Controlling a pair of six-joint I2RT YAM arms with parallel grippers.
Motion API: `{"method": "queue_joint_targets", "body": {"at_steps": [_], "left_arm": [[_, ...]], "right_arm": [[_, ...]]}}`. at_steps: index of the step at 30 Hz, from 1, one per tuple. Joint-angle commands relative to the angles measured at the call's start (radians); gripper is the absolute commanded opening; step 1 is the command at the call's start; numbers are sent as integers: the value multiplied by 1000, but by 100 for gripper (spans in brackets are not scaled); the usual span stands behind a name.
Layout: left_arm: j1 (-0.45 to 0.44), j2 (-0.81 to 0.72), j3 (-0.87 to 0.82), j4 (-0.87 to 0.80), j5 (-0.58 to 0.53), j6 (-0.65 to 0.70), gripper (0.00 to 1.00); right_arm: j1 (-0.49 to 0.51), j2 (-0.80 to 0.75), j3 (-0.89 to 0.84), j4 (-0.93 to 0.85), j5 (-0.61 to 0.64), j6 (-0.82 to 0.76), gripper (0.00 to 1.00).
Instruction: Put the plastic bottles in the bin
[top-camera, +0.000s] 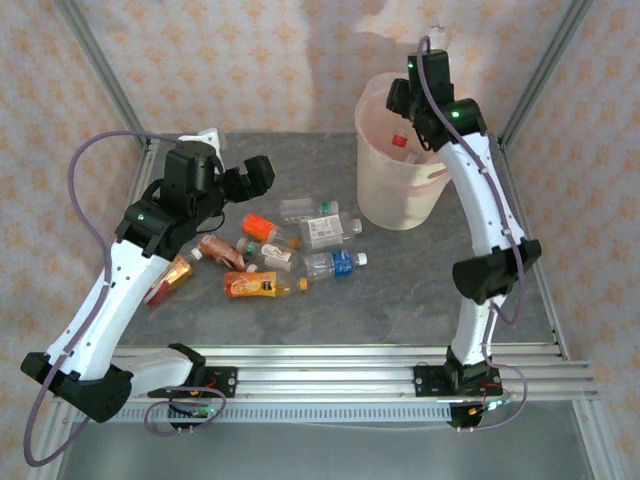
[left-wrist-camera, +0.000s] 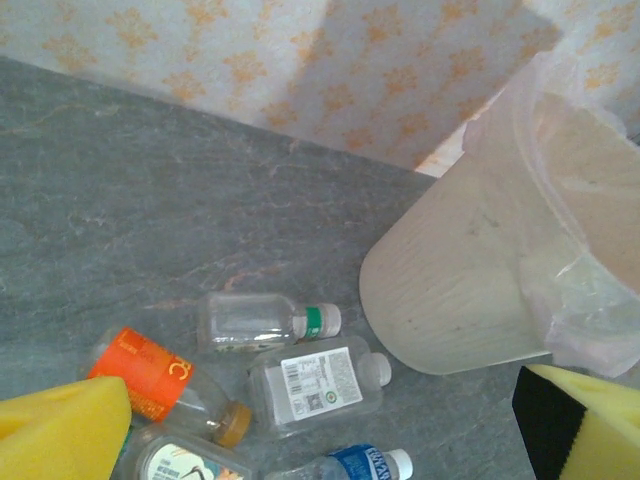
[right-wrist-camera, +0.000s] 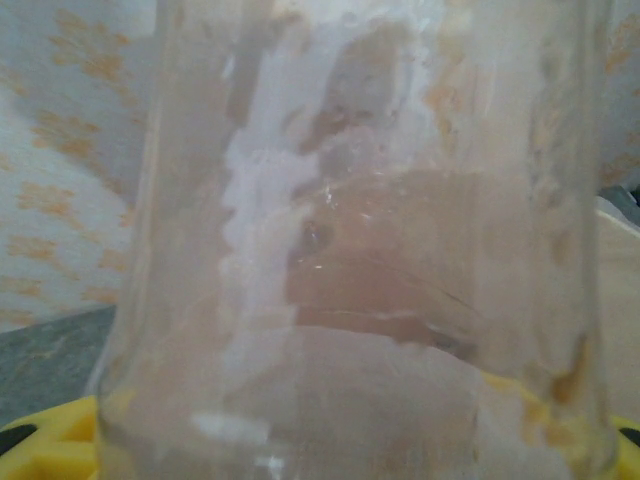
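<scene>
The tall round cream-white bin (top-camera: 395, 205), lined with a thin crinkled pinkish bag (left-wrist-camera: 585, 310), stands at the far right corner of the grey stone-patterned table (top-camera: 420, 285). Over its rim the right gripper (top-camera: 412, 115) is clamped on a clear, smooth-walled plastic bottle (right-wrist-camera: 380, 250) between yellow foam pads (right-wrist-camera: 40, 450). The left gripper (top-camera: 238, 185) hangs, jaws wide apart, over small labelled plastic bottles (top-camera: 330, 232) lying loosely clustered mid-table — open slab runs along the near edge and right side.
</scene>
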Motion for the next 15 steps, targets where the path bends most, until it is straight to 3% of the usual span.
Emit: {"method": "queue_joint_targets", "body": {"at_steps": [1,15], "left_arm": [[3,-26,-13,-22,-36,20,100],[5,-52,-42,-28,-62,31,100]], "right_arm": [[-10,61,89,-101,34,-16,49],[-29,189,91,-195,10,3,55]]}}
